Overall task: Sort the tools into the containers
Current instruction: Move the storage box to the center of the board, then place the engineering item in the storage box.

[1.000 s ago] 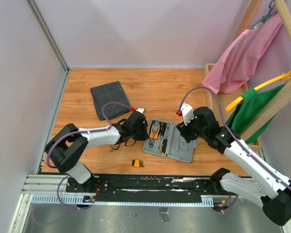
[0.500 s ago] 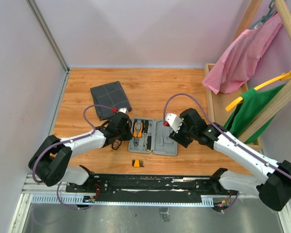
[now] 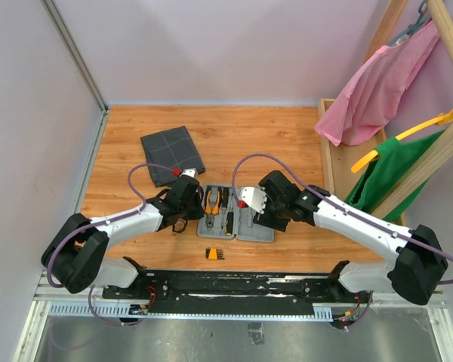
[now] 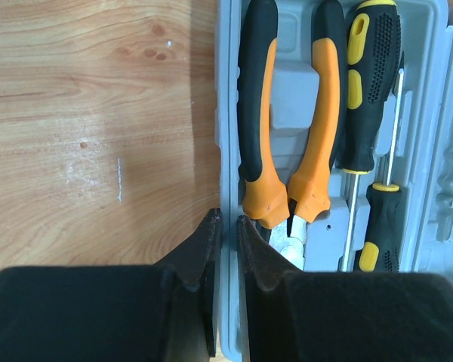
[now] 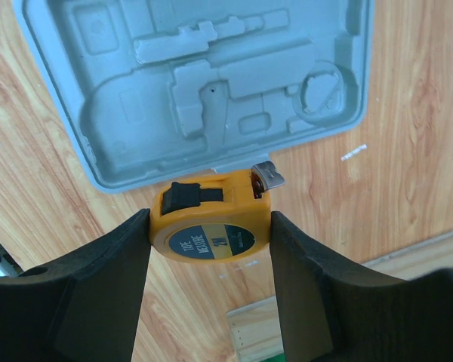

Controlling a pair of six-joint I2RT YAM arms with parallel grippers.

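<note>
The light-grey case (image 3: 245, 228) lies open on the wooden table, between both arms. Its left half holds orange-and-black pliers (image 4: 287, 128) and two black-and-yellow screwdrivers (image 4: 366, 83). My left gripper (image 4: 228, 226) is shut on the left rim of the case (image 4: 228, 113). My right gripper (image 5: 210, 234) is shut on a round yellow-orange tape measure (image 5: 211, 222), held above the right edge of the case's empty moulded half (image 5: 204, 83). The dark grey pouch (image 3: 171, 154) lies flat at the back left. A small orange bit holder (image 3: 212, 254) lies in front of the case.
A wooden rack with pink (image 3: 377, 90) and green (image 3: 392, 170) garments stands at the right, with a wooden box (image 3: 334, 147) at its foot. Lilac walls close the left and back. A metal rail (image 3: 234, 290) runs along the near edge.
The case has slid left along the table with my left gripper holding its rim. My right gripper has moved left with the tape measure, to the case's right half.
</note>
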